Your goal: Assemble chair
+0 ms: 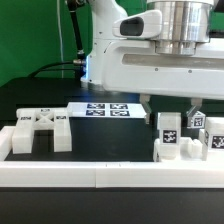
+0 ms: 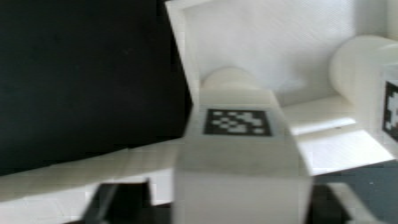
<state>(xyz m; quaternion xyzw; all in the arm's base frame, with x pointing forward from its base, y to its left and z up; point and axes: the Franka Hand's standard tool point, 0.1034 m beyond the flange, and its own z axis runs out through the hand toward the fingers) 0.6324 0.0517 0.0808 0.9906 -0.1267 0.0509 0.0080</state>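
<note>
The chair is in loose white blocks with black-and-white tags. A chunky piece (image 1: pixel 40 131) lies at the exterior view's left. Three upright pieces stand at the right: a post (image 1: pixel 170 134), a smaller one (image 1: pixel 197 122) behind it and one at the edge (image 1: pixel 213 141). My gripper (image 1: pixel 170 108) hangs just above the post, its fingers spread wider than the post. In the wrist view the tagged post (image 2: pixel 237 125) runs between the dark fingers (image 2: pixel 128 203) of my gripper (image 2: pixel 240 206), and another tagged piece (image 2: pixel 370 85) stands beside it. The gripper is open and holds nothing.
A long low white border rail (image 1: pixel 100 176) runs along the front and turns up the left side. The marker board (image 1: pixel 105 109) lies flat on the black table behind the parts. The arm's white body fills the top of the exterior view.
</note>
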